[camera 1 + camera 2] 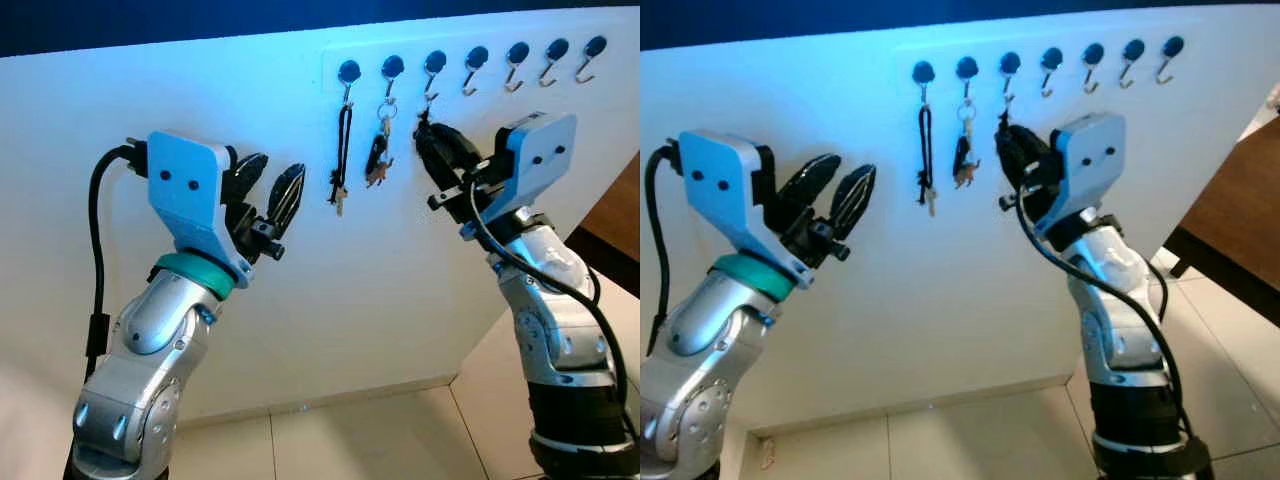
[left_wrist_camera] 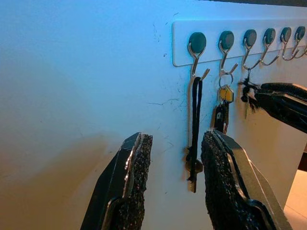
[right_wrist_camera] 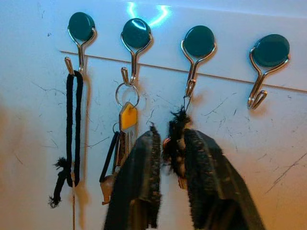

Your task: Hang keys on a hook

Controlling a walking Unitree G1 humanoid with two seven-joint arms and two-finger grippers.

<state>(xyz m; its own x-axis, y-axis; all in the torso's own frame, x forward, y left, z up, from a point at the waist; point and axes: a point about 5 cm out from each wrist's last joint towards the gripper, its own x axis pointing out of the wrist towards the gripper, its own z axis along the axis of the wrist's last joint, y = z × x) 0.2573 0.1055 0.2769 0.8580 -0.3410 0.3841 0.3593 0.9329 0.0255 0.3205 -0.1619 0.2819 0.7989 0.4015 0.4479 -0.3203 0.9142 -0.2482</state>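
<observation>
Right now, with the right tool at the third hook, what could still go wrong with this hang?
1. The right tool is shut on the fuzzy black keys right under the third hook; I cannot tell whether the ring is seated, so release may drop them.
2. The second hook's key bunch hangs close beside that tool; pulling back could snag it.

No text, no labels — nothing legible
</observation>
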